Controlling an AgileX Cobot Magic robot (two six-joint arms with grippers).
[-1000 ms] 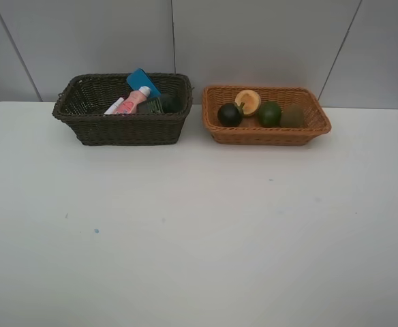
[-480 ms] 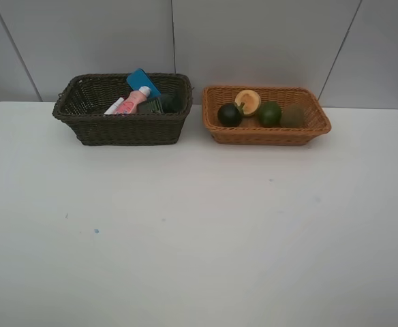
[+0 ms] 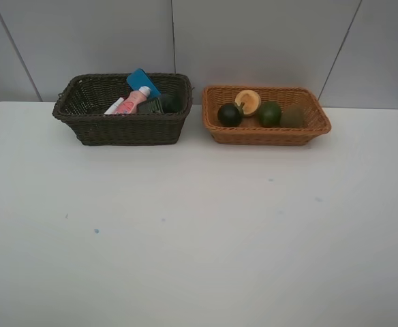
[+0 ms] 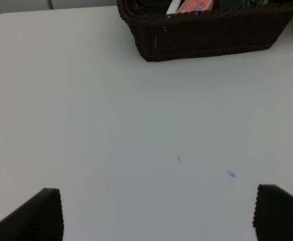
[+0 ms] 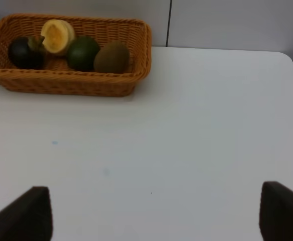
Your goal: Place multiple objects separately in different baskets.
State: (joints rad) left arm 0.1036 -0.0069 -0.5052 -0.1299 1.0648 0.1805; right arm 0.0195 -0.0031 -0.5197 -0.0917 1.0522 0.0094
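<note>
white table [image 3: 199, 231] runs up to a pale panelled wall, and both baskets sit at its far edge, well ahead of the two grippers. the left gripper [image 4: 156, 213] hangs over bare tabletop with its jaws spread wide and nothing between them; the dark brown basket [image 4: 206, 37] lies ahead of it, holding the pink bottle [image 3: 132, 101], the white-red marker [image 3: 114, 105], the blue flat block [image 3: 142, 79] and a dark grey bottle [image 3: 155, 105]. the right gripper [image 5: 156, 216] is just as wide and empty — ahead of it and off to one side sits the light orange-tan basket [image 5: 71, 83] with the dark mangosteen [image 5: 25, 52], orange peach [image 5: 57, 36], green fruit [image 5: 83, 52] and brown kiwi [image 5: 111, 56].

judging by this, the sorting looks finished: nothing lies loose on the table, so the next move calls for little more than keeping both arms clear.

no brand or writing can be read — the pink bottle's print is too small to make out.
</note>
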